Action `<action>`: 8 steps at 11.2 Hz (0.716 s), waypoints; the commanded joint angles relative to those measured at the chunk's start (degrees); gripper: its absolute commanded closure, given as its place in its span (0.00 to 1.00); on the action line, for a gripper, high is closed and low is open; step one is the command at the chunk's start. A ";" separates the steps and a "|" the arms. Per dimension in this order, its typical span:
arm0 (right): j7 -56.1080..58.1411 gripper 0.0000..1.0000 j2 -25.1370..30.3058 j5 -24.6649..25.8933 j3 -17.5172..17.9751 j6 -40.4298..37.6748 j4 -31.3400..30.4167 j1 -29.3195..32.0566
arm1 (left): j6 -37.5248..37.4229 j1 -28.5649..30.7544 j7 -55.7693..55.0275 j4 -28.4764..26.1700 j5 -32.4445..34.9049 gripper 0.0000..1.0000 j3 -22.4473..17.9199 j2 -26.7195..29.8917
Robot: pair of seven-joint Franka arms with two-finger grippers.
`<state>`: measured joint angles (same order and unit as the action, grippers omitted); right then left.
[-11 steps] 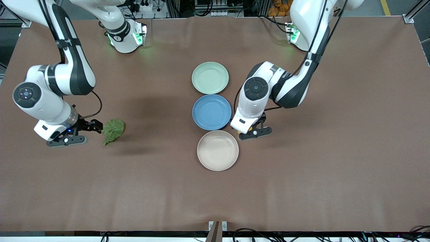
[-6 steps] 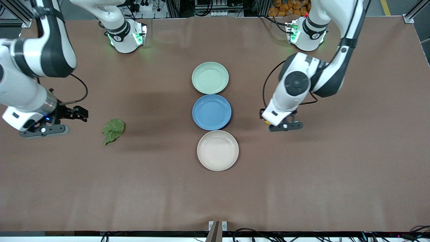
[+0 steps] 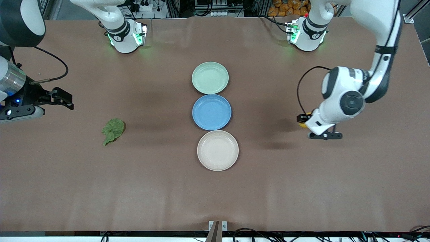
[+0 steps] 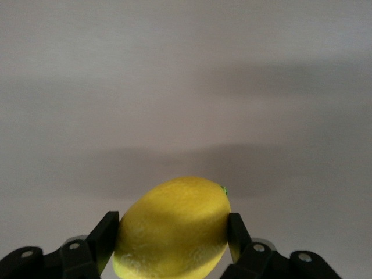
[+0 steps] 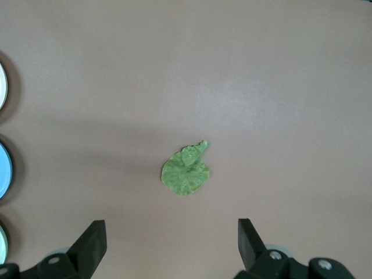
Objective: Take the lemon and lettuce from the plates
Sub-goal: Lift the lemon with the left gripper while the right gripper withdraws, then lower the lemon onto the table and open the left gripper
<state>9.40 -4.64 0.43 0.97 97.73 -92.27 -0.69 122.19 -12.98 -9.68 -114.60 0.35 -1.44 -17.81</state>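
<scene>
- Nearest: beige plate [image 3: 217, 150], bare, at mid-table.
- Lettuce [image 3: 113, 130] lies flat on the table [image 3: 215, 195] toward the right arm's end, well apart from the plates and a little farther from the front camera than the beige plate. Nothing grips it; looks already set down off its plate.
- Left gripper [image 3: 302, 120] up over bare table toward the left arm's end, fingers [image 4: 234, 235] clamped on the lemon [image 4: 173, 228], one on each side of it. Only a sliver of yellow shows in the front view.
- Blue plate [image 3: 211, 112], bare, next farther; not part of the job.
- Right gripper [image 3: 63, 101] over bare table by the right arm's end, jaws spread wide, holding nothing. Its wrist view looks down on the lettuce between the fingers.
- Mint plate [image 3: 210, 77], bare, farthest of the three.
- Judgement: both picks done, both task plates cleared. Left to do, as far as shows: put the lemon down.
</scene>
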 commanded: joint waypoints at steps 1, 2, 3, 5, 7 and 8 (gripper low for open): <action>2.12 0.00 0.42 1.59 0.52 -2.53 1.91 0.33 | -0.11 6.64 7.90 2.97 -1.83 1.00 0.91 -2.84; 1.94 0.00 0.42 1.41 0.52 -4.02 2.79 0.25 | -0.19 7.61 11.40 4.03 -5.41 1.00 0.83 -3.72; 1.94 0.00 0.33 1.06 0.52 -4.73 3.41 0.33 | -0.28 8.84 14.40 4.30 -8.32 1.00 0.83 -4.08; 1.94 0.00 0.33 0.97 0.61 -5.53 4.46 0.16 | -0.28 8.68 15.66 5.08 -10.19 1.00 0.83 -5.04; 1.94 0.00 0.33 0.97 0.61 -5.53 4.82 0.16 | -0.28 7.71 15.66 5.53 -10.19 1.00 0.91 -6.53; 1.94 0.00 0.15 0.89 0.61 -5.53 4.90 0.16 | -0.20 7.45 15.66 6.14 -10.19 0.89 0.91 -7.58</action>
<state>10.71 -4.59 1.17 1.27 93.24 -88.28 -0.75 122.30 -4.81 4.71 -110.60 -8.31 -0.64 -22.98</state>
